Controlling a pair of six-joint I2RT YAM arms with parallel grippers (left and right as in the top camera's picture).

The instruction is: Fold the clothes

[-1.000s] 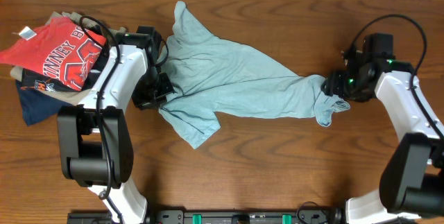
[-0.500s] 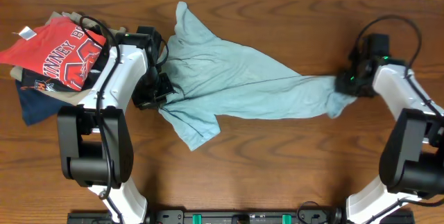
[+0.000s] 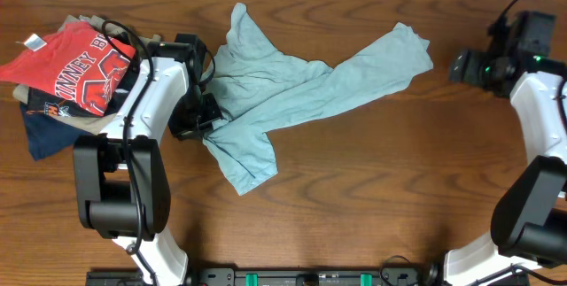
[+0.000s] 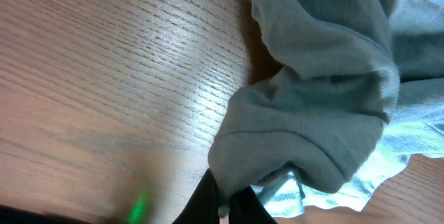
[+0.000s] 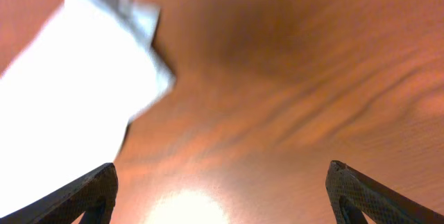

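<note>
Right claw gapes wide, empty; left claw pinches the T-shirt. Soft, light, floppy, I judge; I'd grip its hem just ahead.

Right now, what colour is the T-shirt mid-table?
Plain pale blue-grey, no print; the T-shirt shows best in the overhead view.

The wooden table carries 1 blue-grey T-shirt and a garment pile.

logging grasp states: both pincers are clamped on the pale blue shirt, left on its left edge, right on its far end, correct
Not quite. The left pincer is clamped on the left edge of the pale blue shirt, but the right pincer is open and apart from its far end; the right wrist view shows it.
</note>
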